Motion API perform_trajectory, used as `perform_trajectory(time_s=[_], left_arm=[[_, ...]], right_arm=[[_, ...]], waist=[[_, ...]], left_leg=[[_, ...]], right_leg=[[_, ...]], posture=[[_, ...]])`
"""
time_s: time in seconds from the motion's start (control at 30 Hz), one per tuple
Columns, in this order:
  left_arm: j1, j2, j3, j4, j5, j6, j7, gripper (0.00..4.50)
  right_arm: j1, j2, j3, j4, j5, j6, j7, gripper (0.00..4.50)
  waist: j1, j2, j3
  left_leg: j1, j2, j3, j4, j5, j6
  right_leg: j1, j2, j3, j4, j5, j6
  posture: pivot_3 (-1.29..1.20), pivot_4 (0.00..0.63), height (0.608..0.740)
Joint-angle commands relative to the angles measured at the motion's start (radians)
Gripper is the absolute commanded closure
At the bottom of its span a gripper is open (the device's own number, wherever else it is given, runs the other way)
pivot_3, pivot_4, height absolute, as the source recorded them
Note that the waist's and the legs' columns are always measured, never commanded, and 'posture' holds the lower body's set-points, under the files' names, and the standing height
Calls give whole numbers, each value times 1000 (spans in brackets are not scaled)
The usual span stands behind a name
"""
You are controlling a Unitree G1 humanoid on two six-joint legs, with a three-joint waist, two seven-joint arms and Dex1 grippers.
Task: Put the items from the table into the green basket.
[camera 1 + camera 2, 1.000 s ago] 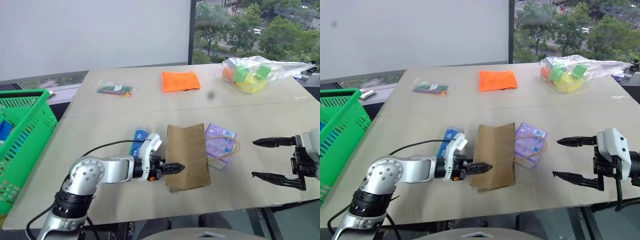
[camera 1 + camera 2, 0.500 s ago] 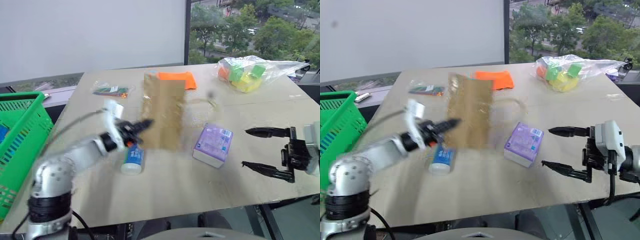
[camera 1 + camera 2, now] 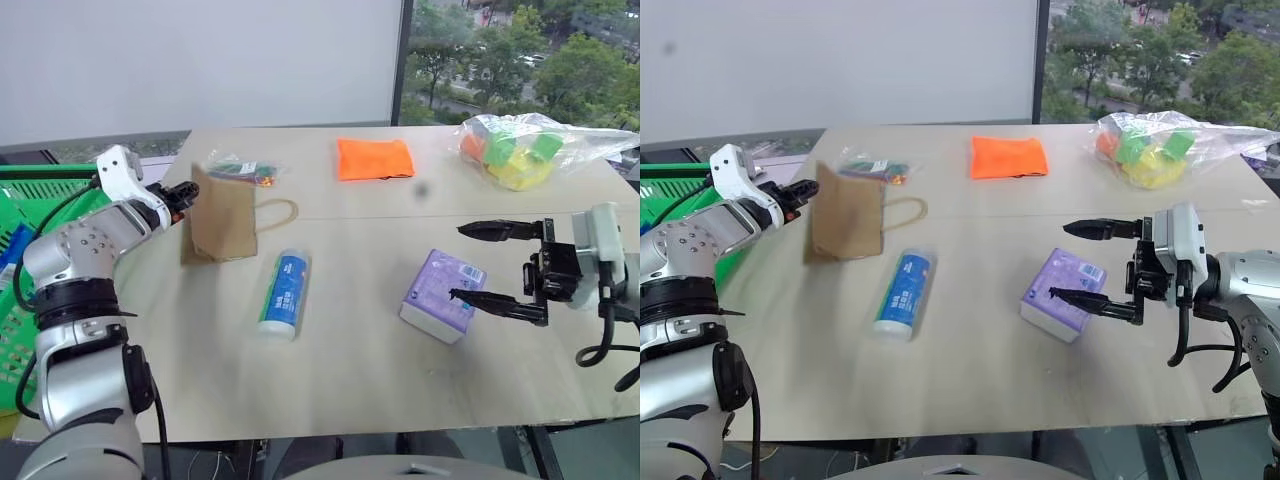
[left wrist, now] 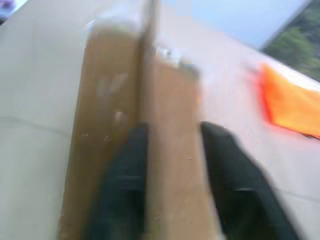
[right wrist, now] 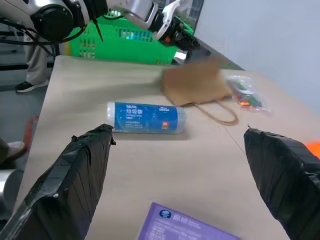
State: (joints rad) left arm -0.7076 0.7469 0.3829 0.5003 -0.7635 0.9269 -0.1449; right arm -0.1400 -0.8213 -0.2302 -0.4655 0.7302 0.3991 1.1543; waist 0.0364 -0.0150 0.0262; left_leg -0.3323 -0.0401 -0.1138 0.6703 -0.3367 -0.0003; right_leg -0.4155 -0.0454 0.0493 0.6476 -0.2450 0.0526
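Underneath everything, the pale worktop (image 3: 350, 340), seam across its width. Off its left edge, the green basket (image 5: 120, 45), lattice-sided and far roomier than any item, so no call for fine aim on the drop. At the far right corner, the large clear bag of colourful pieces (image 3: 515, 150): probably limp and lumpy, likely to sag and shift, so best pinched at gathered film, not at a piece inside. At the left edge, nearest the basket, the flat brown paper bag (image 3: 222, 218), upright and tilted at the tips of the left jaws. In the left wrist view, black fingers (image 4: 125, 190) apart with a paper panel between them, so open astride the bag's edge rather than squeezed flat on it; cannot tell whether either pad touches. Looks light, stiff enough to keep its shape, and apt to slip from a loose pinch; better taken by the folded edge than by the thin looped handle. Near the far edge, about mid-width, the orange cloth (image 3: 375, 158): soft, light, safe to pinch anywhere. Toward the near right, the purple tissue pack (image 3: 442, 308), lying flat, squashy yet blocky, right for a grip across its short sides. Right jaws wide apart and empty, lower tip well above the pack. Mid-worktop, the roll of bin bags with blue label (image 3: 284, 292), on its side, smooth, liable to roll; best gripped across the middle. Behind the paper bag, the small clear bag of colourful pieces (image 3: 240, 170), thin and slippery.
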Motion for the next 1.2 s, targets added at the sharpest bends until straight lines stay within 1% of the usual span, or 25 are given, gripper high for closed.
perform_trajectory(time_s=[0.03,0.1,0.13,0.2,0.23,0.3,0.37,0.5,0.53,0.6,0.63,0.7,0.8,0.83,0.87,0.9,0.97,1.0,1.07,1.1,1.17,1.2], left_arm=[[89,32,82,-244,-145,200,-73,1384],[173,-4,183,-384,-333,401,-51,1384],[239,-6,188,-478,-388,474,-50,1384],[344,-3,164,-636,-435,582,-25,1384],[371,-8,154,-699,-428,614,17,1384],[369,-52,170,-716,-446,670,76,1384],[354,-94,179,-701,-500,686,106,1384],[353,-137,128,-706,-522,688,217,1384],[359,-142,97,-707,-528,688,244,1384],[357,-179,66,-692,-509,688,310,1384],[355,-197,30,-693,-440,686,328,1384],[344,-254,2,-662,-356,684,366,1384],[351,-275,-74,-640,-258,672,367,1384],[355,-281,-89,-635,-236,676,363,1611],[358,-293,-88,-630,-215,681,374,1923],[359,-304,-79,-623,-205,685,379,2136],[363,-303,-89,-635,-197,688,353,2755],[365,-304,-90,-643,-191,681,336,2917],[366,-312,-82,-669,-187,666,305,2946],[366,-327,-62,-681,-191,657,295,2946],[363,-347,-9,-713,-198,636,278,2946],[365,-337,17,-741,-208,620,255,2946]], right_arm=[[-11,-32,-36,-49,30,26,-22,0],[6,-55,-61,-50,34,36,-13,0],[16,-70,-73,-44,30,38,-4,0],[13,-98,-86,-17,33,47,13,0],[-5,-113,-86,9,39,56,23,0],[-49,-132,-74,59,55,73,46,0],[-86,-149,-55,98,53,76,81,0],[-156,-153,-22,145,65,85,146,0],[-164,-152,-14,152,61,81,161,0],[-177,-147,1,163,49,72,183,0],[-179,-140,5,167,46,66,187,0],[-174,-127,10,168,39,51,194,0],[-160,-116,11,165,30,36,200,0],[-152,-114,6,160,31,33,202,0],[-143,-113,0,155,32,31,204,0],[-135,-112,-3,150,32,28,205,0],[-121,-108,-7,144,32,20,204,0],[-117,-106,-4,144,30,16,203,0],[-114,-101,1,147,27,8,201,0],[-114,-98,5,149,27,6,200,0],[-120,-93,12,151,28,5,199,0],[-129,-90,17,153,29,6,197,0]], waist=[[-14,0,0],[-25,0,0],[-28,0,0],[-34,0,0],[-34,-1,0],[-23,-1,1],[-18,-1,1],[-14,-1,1],[-14,-1,1],[-14,-1,1],[-14,-1,0],[-11,0,0],[1,1,-2],[5,4,-6],[6,7,-10],[7,10,-14],[7,14,-17],[6,15,-18],[1,15,-16],[-1,16,-16],[-3,17,-15],[-4,18,-15]], left_leg=[[0,0,0,0,0,0],[-1,0,1,0,0,0],[-1,0,0,0,0,0],[-1,0,1,1,0,0],[0,0,0,1,0,0],[3,0,0,2,0,0],[6,-1,-1,2,0,1],[7,-1,-4,3,2,-2],[8,-1,-4,3,4,-5],[7,-1,-4,3,4,-6],[7,-1,-4,4,4,-6],[6,-1,-4,4,4,-6],[6,-2,-4,4,4,-6],[6,-2,-4,4,4,-6],[6,-2,-4,4,4,-6],[6,-2,-4,4,4,-6],[8,-2,-4,4,4,-6],[10,-2,-4,3,4,-6],[17,-4,-2,0,4,-6],[22,-5,-1,-1,2,-2],[25,-4,0,-2,2,-1],[25,-4,-1,-2,2,-2]], right_leg=[[0,0,0,0,0,0],[-1,-2,1,1,0,0],[-1,-3,1,1,0,0],[-1,-4,2,2,0,0],[-1,-4,3,3,0,0],[1,-3,4,8,0,0],[3,-2,0,11,0,0],[5,-1,-4,13,1,-2],[5,-1,-4,13,1,-2],[5,-1,-3,13,1,-2],[5,-1,-4,13,1,-3],[5,-2,-3,13,1,-2],[4,-3,-3,11,1,-2],[4,-3,-3,11,1,-2],[4,-3,-3,11,1,-2],[5,-3,-3,11,1,-3],[7,-3,-4,12,1,-3],[9,-2,-3,12,1,-3],[14,0,-2,11,0,-2],[21,3,-1,11,0,-2],[28,5,0,9,-4,-2],[28,5,0,9,-4,-2]], posture=[[31,0,740],[29,0,740],[29,0,740],[34,0,740],[36,0,740],[40,0,740],[42,0,740],[45,0,740],[48,0,740],[47,0,740],[50,0,740],[48,0,740],[42,0,740],[31,0,740],[31,0,740],[24,0,740],[31,0,740],[32,0,740],[32,0,740],[32,0,740],[32,0,740],[32,0,740]])
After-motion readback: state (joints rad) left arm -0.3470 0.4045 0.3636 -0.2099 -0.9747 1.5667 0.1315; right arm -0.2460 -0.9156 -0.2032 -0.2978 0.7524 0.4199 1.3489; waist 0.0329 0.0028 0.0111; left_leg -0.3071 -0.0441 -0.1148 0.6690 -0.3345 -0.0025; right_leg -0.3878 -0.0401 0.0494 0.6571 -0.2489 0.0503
